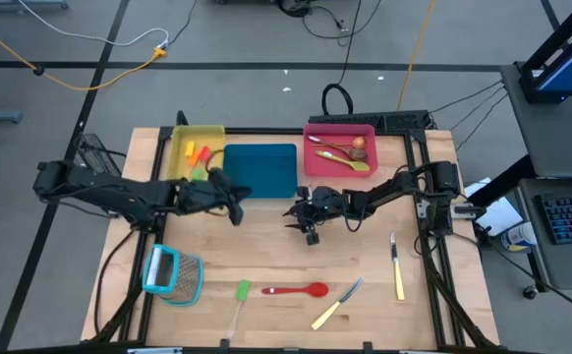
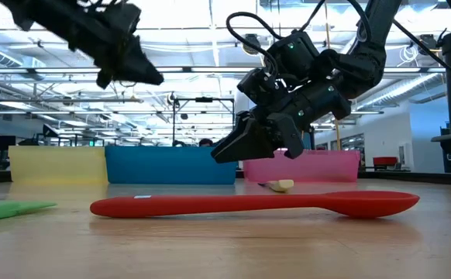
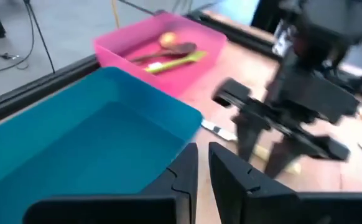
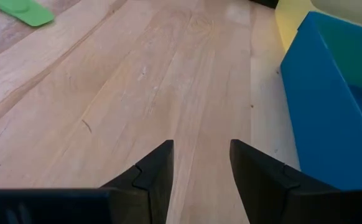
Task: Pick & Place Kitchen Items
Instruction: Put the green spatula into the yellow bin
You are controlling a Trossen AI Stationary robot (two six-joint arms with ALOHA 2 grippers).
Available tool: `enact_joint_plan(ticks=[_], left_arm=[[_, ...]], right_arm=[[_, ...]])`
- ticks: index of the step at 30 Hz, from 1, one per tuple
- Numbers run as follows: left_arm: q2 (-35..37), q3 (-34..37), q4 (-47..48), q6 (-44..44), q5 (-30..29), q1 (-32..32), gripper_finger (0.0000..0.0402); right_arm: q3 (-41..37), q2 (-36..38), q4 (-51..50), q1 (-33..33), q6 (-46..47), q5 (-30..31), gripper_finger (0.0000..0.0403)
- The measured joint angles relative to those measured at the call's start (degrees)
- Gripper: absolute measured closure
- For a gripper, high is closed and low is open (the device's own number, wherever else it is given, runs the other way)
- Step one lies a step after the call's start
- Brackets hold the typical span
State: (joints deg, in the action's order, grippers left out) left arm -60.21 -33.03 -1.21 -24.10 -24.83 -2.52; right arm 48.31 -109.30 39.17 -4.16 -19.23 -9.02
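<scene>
right gripper empty, fingers wide, mid-worktop; left gripper fingers narrow, empty, by blue tray. next: descend squarely astride red spoon handle.

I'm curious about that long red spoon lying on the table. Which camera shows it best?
The low view: the red spoon stretches across the foreground, handle to bowl, lying flat. The high view shows the whole spoon too, only smaller, between a green spatula and a knife. Neither wrist view shows it.
</scene>
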Motion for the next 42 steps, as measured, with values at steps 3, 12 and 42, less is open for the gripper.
enact_joint_plan(ticks=[3, 12, 42], left_arm=[[-4.8, -6.0, 5.3, 0.0, -1.8, -3.7, 0.036], [-17.4, -22.6, 23.8, -3.7, 0.0, -10.7, 0.036], [-32.6, -23.8, 20.5, -28.8, 17.4, -20.7, 0.0221]], right_arm=[[0.0, 0.0, 0.5, 0.0, -0.9, 0.0, 0.025], [0.0, 0.0, 1.4, 0.0, -1.4, 0.0, 0.025], [0.0, 0.0, 5.3, -0.6, -0.2, 0.0, 0.025]])
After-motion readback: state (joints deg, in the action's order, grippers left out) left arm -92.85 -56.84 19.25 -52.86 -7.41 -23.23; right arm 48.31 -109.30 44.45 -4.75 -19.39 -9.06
